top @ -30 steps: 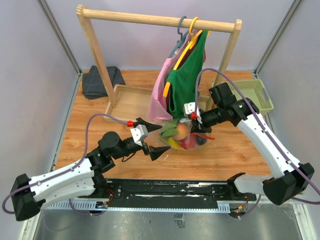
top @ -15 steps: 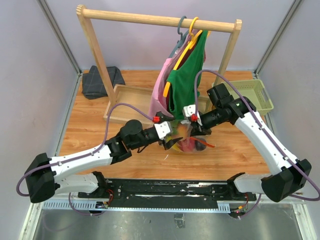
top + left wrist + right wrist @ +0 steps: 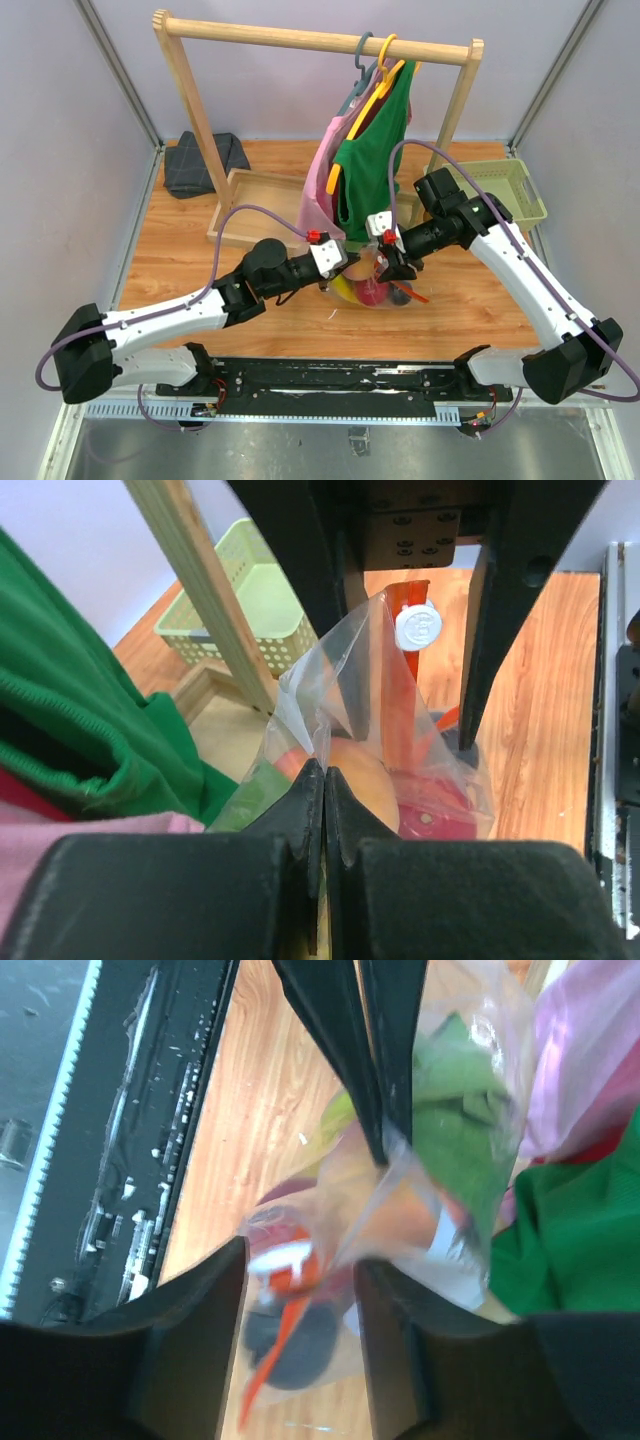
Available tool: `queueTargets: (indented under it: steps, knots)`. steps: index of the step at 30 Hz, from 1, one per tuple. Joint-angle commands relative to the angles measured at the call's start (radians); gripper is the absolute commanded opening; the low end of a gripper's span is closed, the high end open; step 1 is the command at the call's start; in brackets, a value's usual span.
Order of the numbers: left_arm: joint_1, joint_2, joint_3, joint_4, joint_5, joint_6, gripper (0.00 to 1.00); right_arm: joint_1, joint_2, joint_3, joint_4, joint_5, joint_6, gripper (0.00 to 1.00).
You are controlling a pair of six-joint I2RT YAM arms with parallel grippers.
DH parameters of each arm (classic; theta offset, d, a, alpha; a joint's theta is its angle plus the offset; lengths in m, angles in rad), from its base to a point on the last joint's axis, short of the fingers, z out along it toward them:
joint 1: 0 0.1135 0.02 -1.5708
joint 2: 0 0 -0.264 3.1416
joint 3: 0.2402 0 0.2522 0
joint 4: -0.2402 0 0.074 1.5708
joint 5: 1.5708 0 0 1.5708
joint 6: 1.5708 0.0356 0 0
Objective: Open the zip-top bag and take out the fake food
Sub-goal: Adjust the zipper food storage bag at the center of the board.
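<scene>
Clear crinkly plastic marks the zip-top bag [image 3: 335, 670], with its orange-red zip strip [image 3: 401, 705] and small white slider [image 3: 418, 626]; in the top view it sits at the centre of the frame, held up between the two arms over the wooden desk [image 3: 170, 270], just in front of the pink garment [image 3: 318, 205] and the green garment [image 3: 370, 170] that hang from the wooden rail [image 3: 300, 38].

Closed right down, the left tool [image 3: 322, 780] pinches a fold of the bag's film at the lower centre of its wrist view; the right tool [image 3: 300, 1260] has its jaws partly parted, standing either side of the slider and strip with daylight around them, so I judge it grips nothing at this moment.

Inside the bag lies the fake food [image 3: 365, 780]: a peach-coloured round fruit, red pieces, some green and yellow; none of it is out on the desk.

The step in hand looks like the opening, one side of the mouth anchored and the zip end about to be taken; how far the zip has run I cannot tell.

Next, the right tool would need to close squarely on the slider or the opposite lip and draw away from the left's pinch; the thin film may slip or tear, and the hanging garments are close enough to snag.
</scene>
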Motion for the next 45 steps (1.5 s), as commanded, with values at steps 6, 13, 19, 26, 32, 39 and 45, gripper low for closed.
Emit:
queueTargets:
  steps: [6, 13, 19, 26, 32, 39, 45]
  knots:
    - [0.045, -0.222, -0.213, 0.251, -0.164, -0.427, 0.0, -0.101, -0.058, -0.04, 0.029, -0.156, 0.057, 0.89]
    - [0.048, -0.364, -0.389, 0.346, -0.245, -0.554, 0.0, -0.12, -0.059, -0.167, 0.311, -0.134, 0.279, 0.85]
    - [0.059, -0.443, -0.437, 0.314, -0.279, -0.595, 0.0, -0.06, -0.041, -0.21, 0.368, -0.081, 0.291, 0.69]
    - [0.057, -0.433, -0.44, 0.313, -0.295, -0.623, 0.0, 0.027, -0.025, -0.233, 0.387, -0.017, 0.274, 0.55]
    - [0.058, -0.434, -0.443, 0.317, -0.297, -0.632, 0.0, 0.041, -0.022, -0.228, 0.405, 0.028, 0.294, 0.41]
    - [0.058, -0.457, -0.464, 0.31, -0.3, -0.631, 0.0, 0.041, -0.029, -0.218, 0.43, 0.075, 0.342, 0.1]
    - [0.057, -0.512, -0.499, 0.288, -0.344, -0.644, 0.0, 0.025, -0.048, -0.193, 0.388, 0.007, 0.329, 0.01]
